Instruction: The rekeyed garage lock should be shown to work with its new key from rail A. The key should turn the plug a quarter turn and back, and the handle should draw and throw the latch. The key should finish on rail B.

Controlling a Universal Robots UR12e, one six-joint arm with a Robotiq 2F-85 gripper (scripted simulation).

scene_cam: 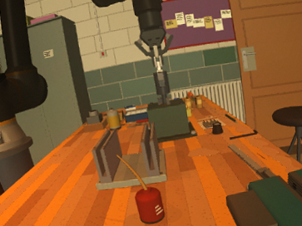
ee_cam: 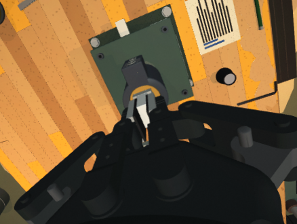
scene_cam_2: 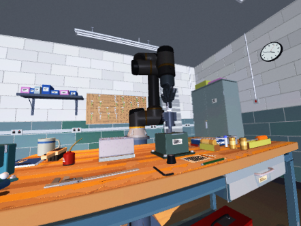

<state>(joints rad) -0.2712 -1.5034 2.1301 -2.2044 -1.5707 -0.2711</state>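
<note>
The key (ee_cam: pixel 141 112) stands upright over the brass plug (ee_cam: pixel 146 92) on top of the green lock box (scene_cam: pixel 168 117) (scene_cam_2: pixel 172 143) (ee_cam: pixel 142 64), which sits mid-bench on a dark base plate. A dark handle (scene_cam: pixel 161 85) (scene_cam_2: pixel 169 119) (ee_cam: pixel 135 72) rises from the box top around the plug. The two grey rails (scene_cam: pixel 128 153) (scene_cam_2: pixel 116 148) stand on a shared plate nearer the front of the bench, both empty. My gripper (scene_cam: pixel 158 62) (scene_cam_2: pixel 169 106) (ee_cam: pixel 140 117) hangs straight down over the lock, closed on the key's bow.
A red oil can (scene_cam: pixel 149 205) (scene_cam_2: pixel 68 157) stands in front of the rails. A black knob (scene_cam: pixel 217 128) (ee_cam: pixel 225 76), a striped card (ee_cam: pixel 214 22) and an Allen key (scene_cam: pixel 243 134) (ee_cam: pixel 259 96) lie right of the lock. Brass fittings and boxes line the bench's far edge.
</note>
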